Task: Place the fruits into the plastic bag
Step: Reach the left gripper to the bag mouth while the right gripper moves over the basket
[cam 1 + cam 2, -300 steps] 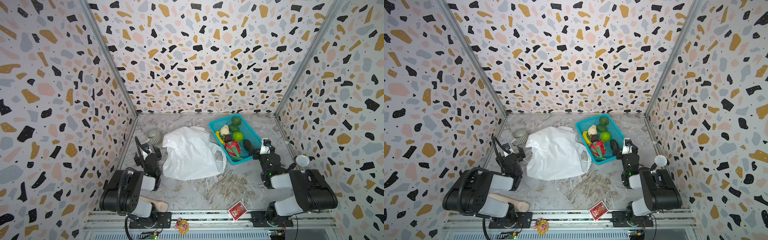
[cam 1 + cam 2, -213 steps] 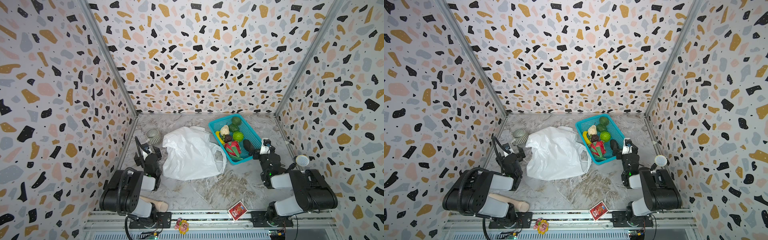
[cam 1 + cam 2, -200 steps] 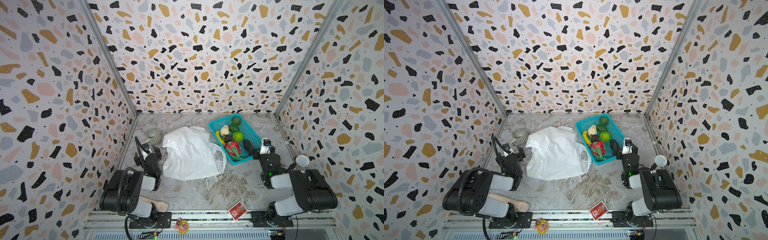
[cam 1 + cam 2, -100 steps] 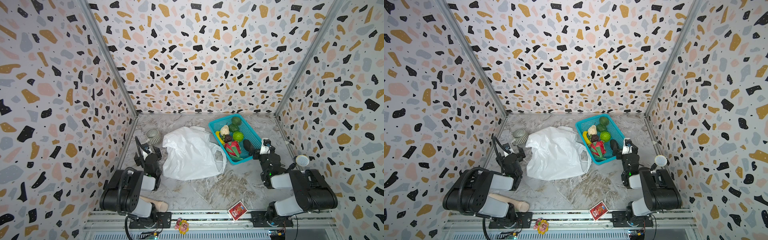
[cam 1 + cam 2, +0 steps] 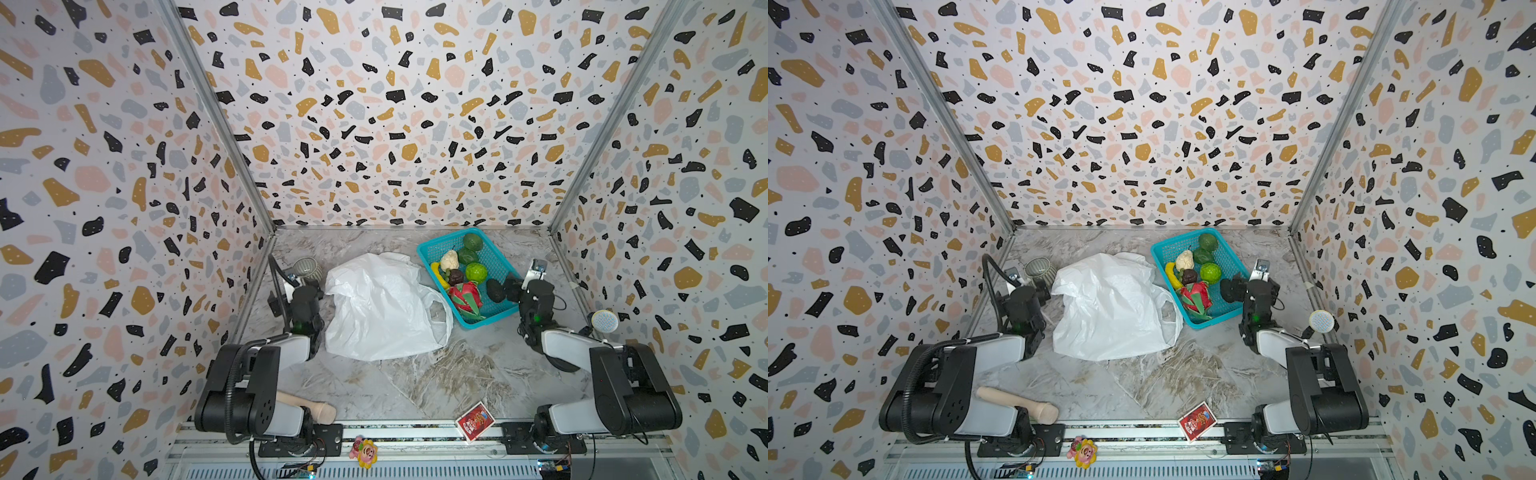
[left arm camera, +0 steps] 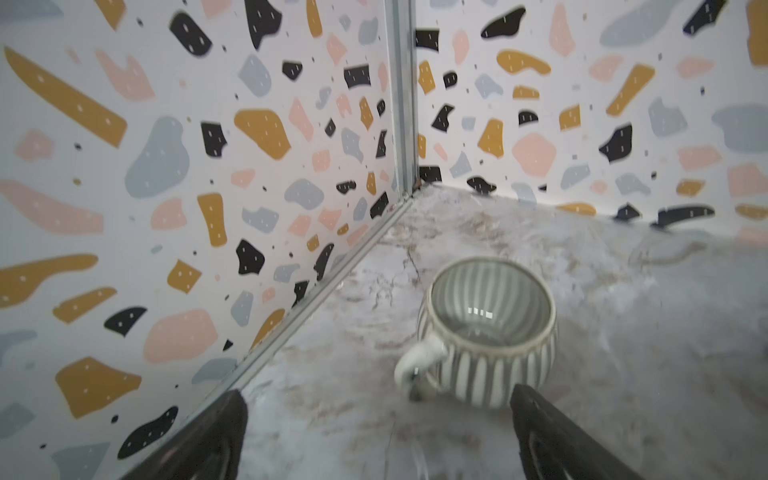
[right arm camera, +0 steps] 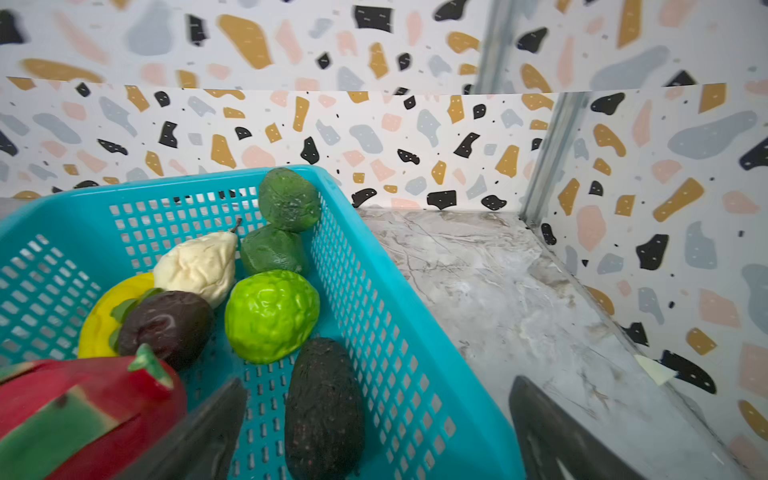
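— Right gripper [image 7: 378, 415]: jaws spread wide, nothing held. I see one finger inside the teal mesh plastic basket [image 7: 395, 324] and its partner outside, over the grey marble table [image 7: 498, 291].

— Basket contents?

— Nearest the inner finger: red-pink dragon fruit [image 7: 75, 415] on one side, black oval fruit [image 7: 324, 407] on the other. Beyond them: bright green knobbly fruit [image 7: 272, 316], dark brown oval fruit [image 7: 166, 324], cream knobbly piece [image 7: 195, 266], yellow banana [image 7: 95, 320] and two dark green round fruits [image 7: 289, 199] at the far corner.

— And the bag?

— Crinkly white plastic bag [image 5: 378, 307]: slumped on the table just beside the basket, between my two arms; contents hidden. Left gripper [image 6: 378, 436]: equally wide, empty, facing an upright grey-striped ceramic mug [image 6: 490, 332].
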You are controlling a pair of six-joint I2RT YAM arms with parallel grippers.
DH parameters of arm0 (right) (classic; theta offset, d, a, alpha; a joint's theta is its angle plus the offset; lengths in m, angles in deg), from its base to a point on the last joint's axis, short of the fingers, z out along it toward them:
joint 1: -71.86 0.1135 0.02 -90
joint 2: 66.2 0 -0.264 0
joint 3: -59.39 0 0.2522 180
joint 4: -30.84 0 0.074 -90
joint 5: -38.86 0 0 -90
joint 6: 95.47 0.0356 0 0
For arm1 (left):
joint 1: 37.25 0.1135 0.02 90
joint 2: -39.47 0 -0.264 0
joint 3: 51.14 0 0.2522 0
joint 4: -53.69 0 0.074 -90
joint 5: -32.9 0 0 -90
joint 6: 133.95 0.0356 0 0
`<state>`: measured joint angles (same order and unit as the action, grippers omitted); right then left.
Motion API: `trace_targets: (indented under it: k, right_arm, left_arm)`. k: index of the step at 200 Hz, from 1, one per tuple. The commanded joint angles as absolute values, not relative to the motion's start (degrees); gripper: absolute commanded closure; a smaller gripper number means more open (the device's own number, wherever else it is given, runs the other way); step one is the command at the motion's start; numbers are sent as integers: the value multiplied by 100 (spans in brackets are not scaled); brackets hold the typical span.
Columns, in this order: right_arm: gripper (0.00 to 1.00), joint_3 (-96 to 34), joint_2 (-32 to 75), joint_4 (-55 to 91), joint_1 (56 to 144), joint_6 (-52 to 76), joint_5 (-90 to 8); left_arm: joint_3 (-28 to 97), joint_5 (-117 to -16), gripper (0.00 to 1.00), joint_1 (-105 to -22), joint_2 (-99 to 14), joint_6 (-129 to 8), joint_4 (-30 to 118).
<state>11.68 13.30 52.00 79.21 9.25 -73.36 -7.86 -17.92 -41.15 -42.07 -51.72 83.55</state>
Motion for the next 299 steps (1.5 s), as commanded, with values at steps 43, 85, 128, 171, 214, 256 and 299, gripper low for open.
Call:
trace_targets:
  k: [43,85,128,171,214,256,299]
  right_arm:
    - [8,-280,451,2236,9633,2173,-7181]
    - [8,-491,462,1816,10291,2300,-6428]
    - [8,-681,543,1475,9642,2471,-6083]
    - [8,-641,538,1166,9041,2659,-5625]
    - [9,-559,568,1140,9014,2648,-5235]
    - [9,-649,554,1130,9014,2547,-5055]
    - [9,-610,480,1175,9014,2495,-4991]
  left_arm:
    - [1026,-876,1,-4308,-3221,-7183,3840]
    - [2065,-1329,1,-6152,-2486,-7471,2061]
    - [2685,-3310,1,-7741,-3661,-7422,2063]
    - [4073,-3629,1,-8290,-5795,-6911,1312]
    - [5159,-3248,1,-8330,-7175,-6952,532]
    - [5720,-3138,8,-8330,-7882,-6926,167]
    - [5863,-3208,17,-8325,-8270,-6951,126]
